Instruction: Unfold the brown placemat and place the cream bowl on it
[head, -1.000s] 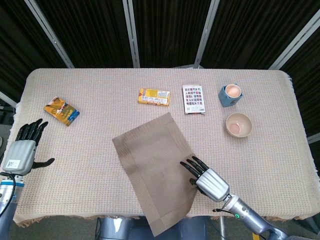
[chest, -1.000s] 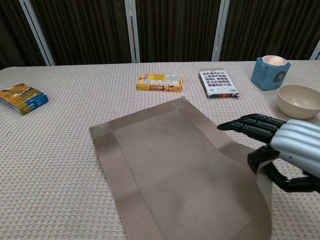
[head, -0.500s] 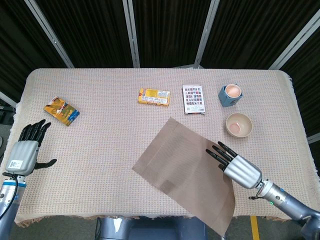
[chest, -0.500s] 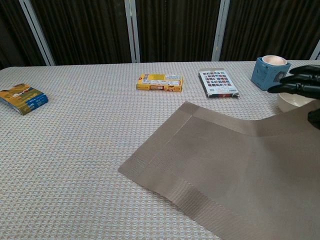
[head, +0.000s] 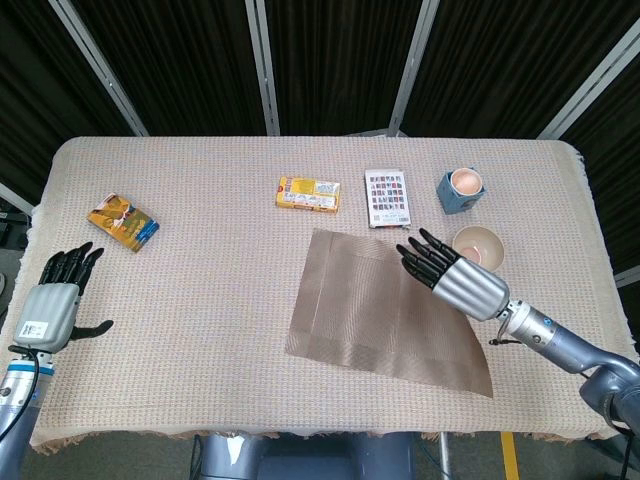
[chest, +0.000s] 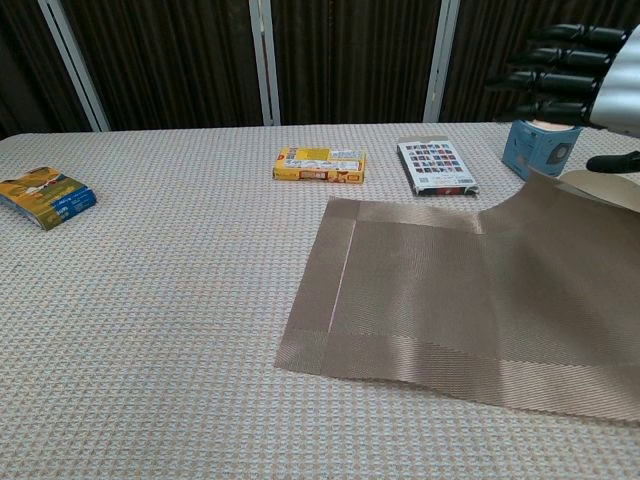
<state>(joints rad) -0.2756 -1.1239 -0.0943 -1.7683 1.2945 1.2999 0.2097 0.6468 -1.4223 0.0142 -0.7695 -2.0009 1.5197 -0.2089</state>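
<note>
The woven beige table (head: 200, 300) fills most of the shot, with dark curtains behind it. The brown placemat (head: 370, 310) lies spread right of centre, its far right corner still raised below the open right hand (head: 455, 280), its fingers stretched out straight. The cream bowl (head: 478, 248) sits just behind that hand, beside a blue cup (head: 461, 189). A card packet (head: 386, 198), a yellow box (head: 308, 193) and a snack pack (head: 123, 222) lie well apart. The left hand (head: 50, 305) hovers at the table's left edge, fingers spread, holding nothing.
</note>
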